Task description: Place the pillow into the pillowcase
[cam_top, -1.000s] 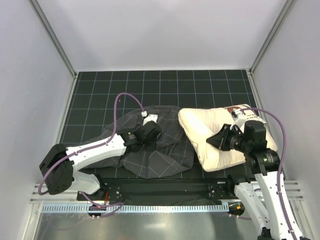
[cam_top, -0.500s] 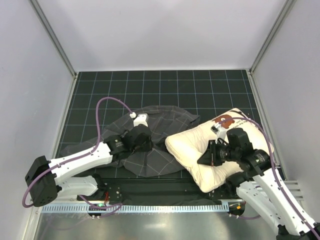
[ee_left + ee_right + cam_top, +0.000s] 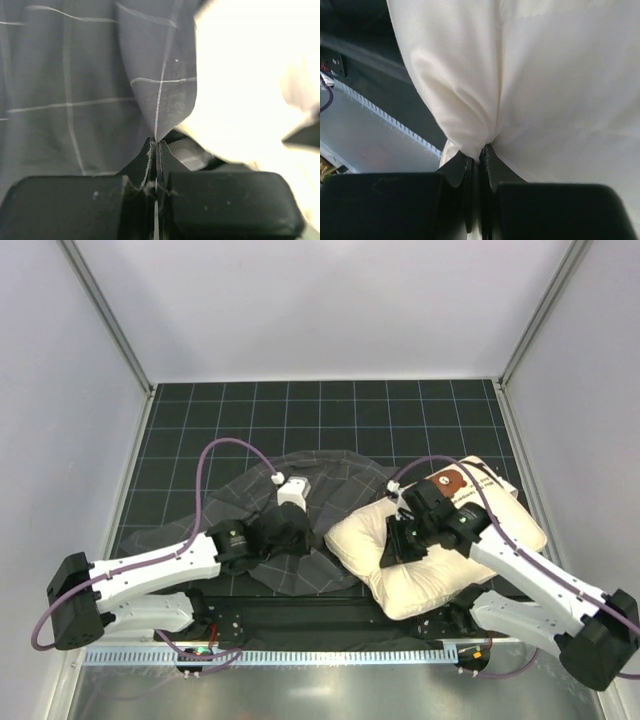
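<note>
The pillowcase (image 3: 340, 480) lies crumpled on the black gridded bench (image 3: 320, 410), at about 7 o'clock from the bench's middle in the top view; the pillow (image 3: 415, 590) sits on its 3 o'clock side, around 5 o'clock from the middle, its left edge touching the grey cloth; the brown bear print (image 3: 447, 482) shows near the pillow's 12 o'clock edge. The left gripper (image 3: 305, 538) is held up above the 3 o'clock part of the pillowcase, just beside the pillow; in the left wrist view its jaws are pinched tight on a peaked fold of the pillowcase (image 3: 75, 100), the checked cloth rising in a point from the left gripper (image 3: 155, 146), with the bright pillow (image 3: 240, 90) filling the 2 o'clock side. The right gripper (image 3: 388, 552) reaches across the pillow toward 9 o'clock, over its left half; in the right wrist view the jaws stand almost closed, clamping a gathered bunch of the pillow (image 3: 545, 75), whose cream cover puckers into the right gripper (image 3: 481, 151); the toothed rail (image 3: 385, 117) at the bench's near edge shows past the pillow at 8 o'clock. Whether any of the pillow lies inside the pillowcase cannot be told; from above nearly all of it shows bare.
</note>
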